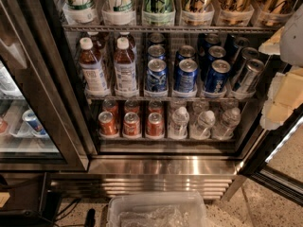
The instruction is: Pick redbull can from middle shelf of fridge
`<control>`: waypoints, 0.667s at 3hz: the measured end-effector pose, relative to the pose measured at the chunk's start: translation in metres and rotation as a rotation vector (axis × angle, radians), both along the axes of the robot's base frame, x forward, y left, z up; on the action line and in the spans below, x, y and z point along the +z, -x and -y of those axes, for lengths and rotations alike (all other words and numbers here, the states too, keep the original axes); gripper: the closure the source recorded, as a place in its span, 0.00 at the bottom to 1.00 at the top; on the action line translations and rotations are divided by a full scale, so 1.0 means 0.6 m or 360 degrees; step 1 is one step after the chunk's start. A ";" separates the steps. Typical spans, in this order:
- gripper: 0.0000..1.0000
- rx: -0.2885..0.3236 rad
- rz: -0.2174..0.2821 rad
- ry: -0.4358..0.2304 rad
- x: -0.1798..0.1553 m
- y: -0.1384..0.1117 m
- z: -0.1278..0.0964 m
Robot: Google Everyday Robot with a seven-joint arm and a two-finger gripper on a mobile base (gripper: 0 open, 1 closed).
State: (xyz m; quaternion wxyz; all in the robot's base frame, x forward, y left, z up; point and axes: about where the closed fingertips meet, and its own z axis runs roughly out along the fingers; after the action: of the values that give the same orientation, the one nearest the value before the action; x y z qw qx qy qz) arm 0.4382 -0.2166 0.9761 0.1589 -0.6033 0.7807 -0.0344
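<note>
Gripper (285, 86): at the 3 o'clock edge of the view, pale cream blocks, partly cut off by the frame. Whether it is spread or closed cannot be told. It sits level with the middle shelf (161, 98) of the fridge (161, 167).

Redbull can (248, 76): slim, silver, leaning. It stands at the front of the lane at the 3 o'clock end of the middle shelf, near the gripper with a gap between them. 2 more slim cans stand behind it.

At its 9 o'clock: 3 lanes of blue cans (186, 75), then 2 lanes of brown bottles (125, 70) with white caps.

Tier below: 3 red cans (131, 124) in front, 3 clear bottles (203, 123).

Floor, 6 o'clock: clear bin (156, 198).
</note>
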 end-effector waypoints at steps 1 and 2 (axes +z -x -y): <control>0.00 0.0000 0.0000 0.0000 0.000 0.000 0.000; 0.00 -0.0038 -0.0030 -0.0052 -0.031 0.004 0.010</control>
State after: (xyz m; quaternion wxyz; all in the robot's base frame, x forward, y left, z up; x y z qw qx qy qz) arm 0.4358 -0.2228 0.9575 0.1608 -0.5917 0.7898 -0.0178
